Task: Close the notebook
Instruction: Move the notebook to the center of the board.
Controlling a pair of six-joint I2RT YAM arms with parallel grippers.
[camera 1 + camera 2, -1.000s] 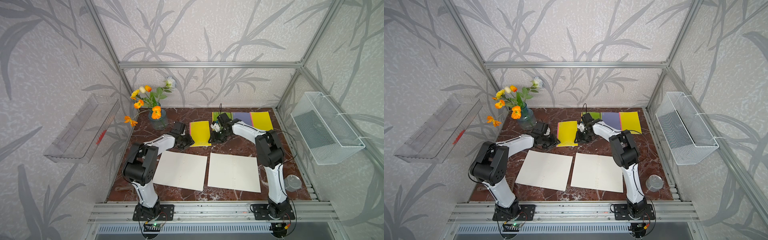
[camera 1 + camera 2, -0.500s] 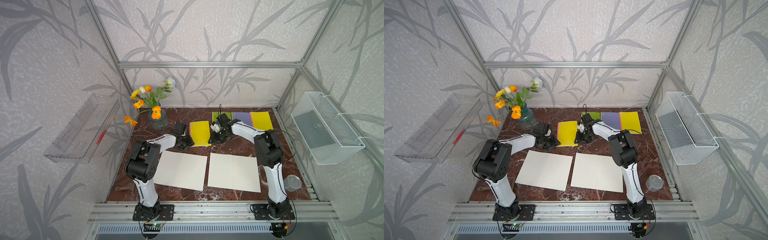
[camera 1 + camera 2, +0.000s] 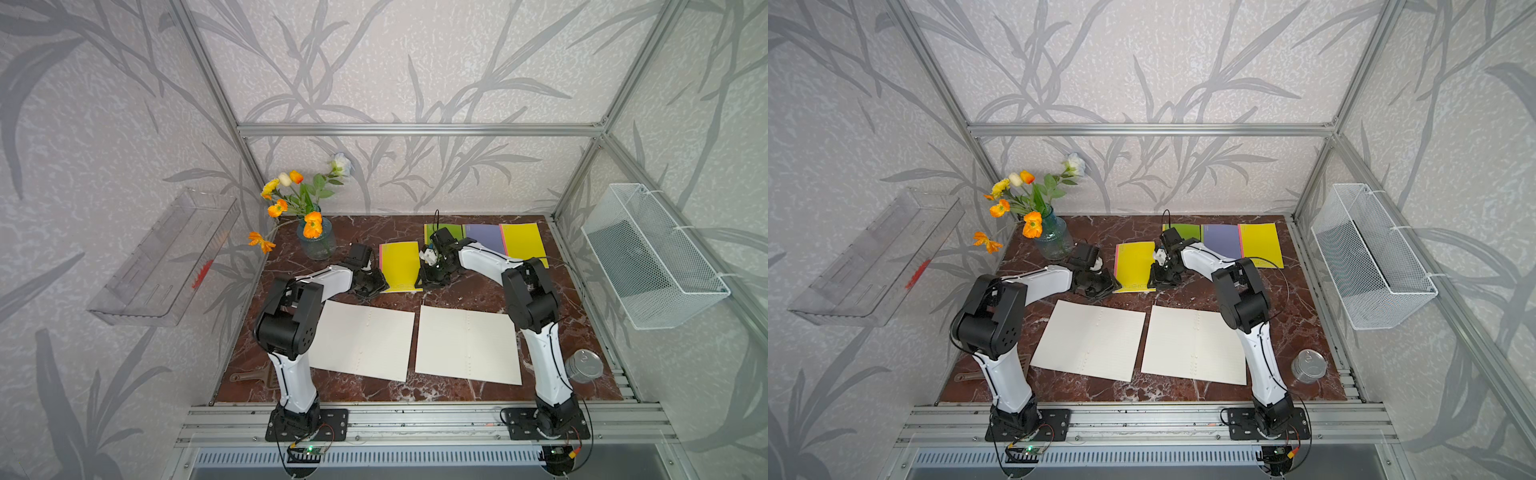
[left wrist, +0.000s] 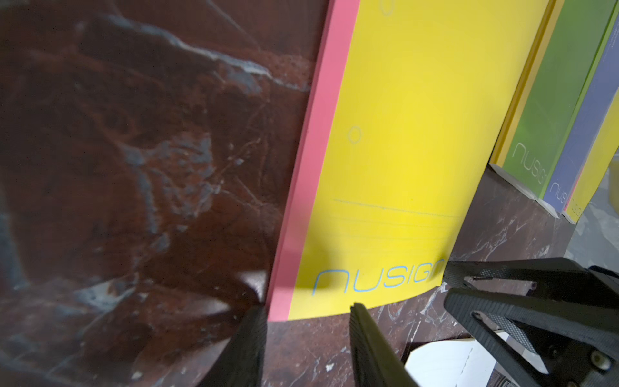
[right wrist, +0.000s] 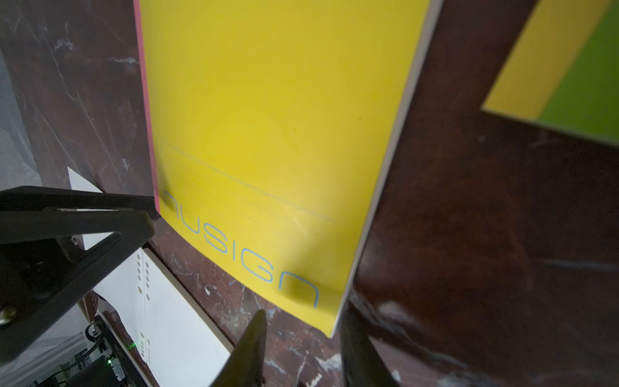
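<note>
Even, bright daylight in both top views; wrist views dimmer, edges blurred, soft shadows on yellow cover (image 4: 402, 134)

Yellow notebook (image 4: 402, 134): smooth, faintly glossy card cover, pink spine strip. Tabletop (image 4: 134, 150): polished red-brown marble finish, white-veined. Punched sheets (image 3: 365, 340): matt white paper. Vase (image 3: 318, 245): clear bluish glass. Basket (image 3: 648, 266): white-coated wire mesh. Round container: clear glass or plastic. Frame (image 3: 415, 129): satin bare metal.

left arm (image 3: 291, 316) | elbow swung inward; left gripper (image 3: 377, 286) | edged closer to notebook (image 3: 400, 262); right arm (image 3: 530, 297) | elbow drifted inward
</note>
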